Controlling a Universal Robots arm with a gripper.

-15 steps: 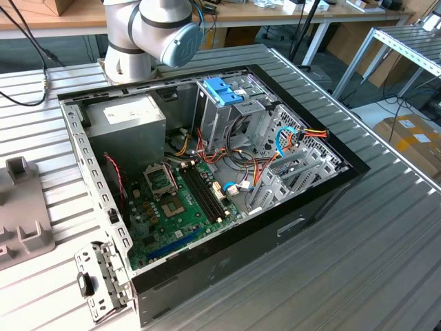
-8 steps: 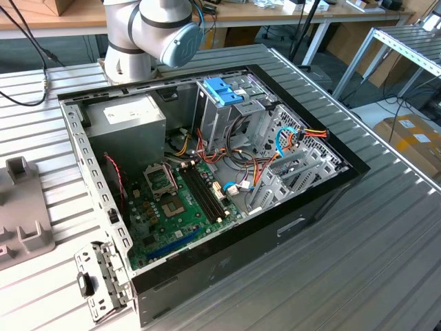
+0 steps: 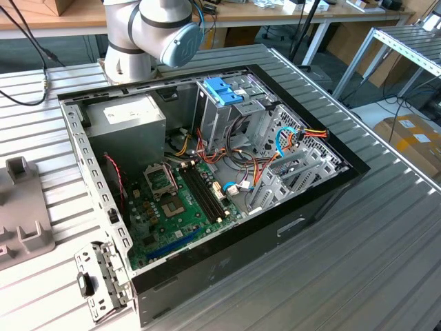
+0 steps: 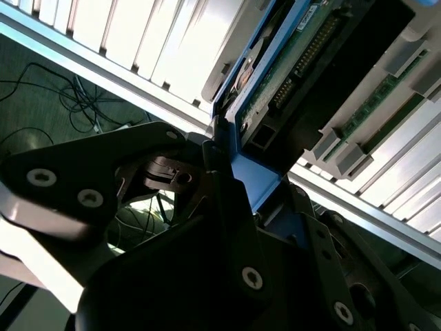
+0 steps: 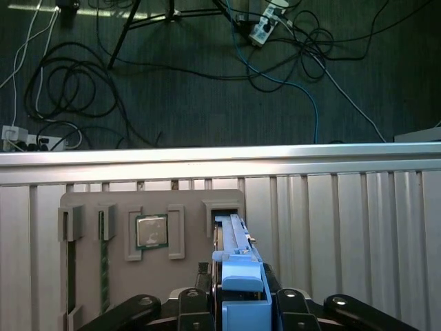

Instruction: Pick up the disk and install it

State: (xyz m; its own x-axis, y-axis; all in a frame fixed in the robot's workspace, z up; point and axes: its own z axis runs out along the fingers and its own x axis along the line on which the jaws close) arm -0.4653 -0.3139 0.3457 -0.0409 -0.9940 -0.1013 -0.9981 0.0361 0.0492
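The disk point(image 5: 234, 238) stands on edge in a slot of a grey fixture plate point(image 5: 185, 283), its bright blue carrier end point(image 5: 242, 286) closest to the first wrist camera. My gripper point(image 5: 240, 276) has a black finger pressed against each side of that blue end, shut on it. In the second wrist view the disk point(image 4: 289, 69) shows its green circuit board and blue frame edge, and the gripper point(image 4: 241, 172) clamps the frame. The disk still sits in its slot.
An open computer case point(image 3: 324, 200) lies on the ribbed metal table, with a drive cage topped by a blue bracket point(image 3: 224, 89). The arm's base point(image 3: 158, 34) stands behind it. The fixture plate also holds a processor chip point(image 5: 151, 231) and memory sticks point(image 5: 105, 269). Cables lie on the floor point(image 5: 207, 69).
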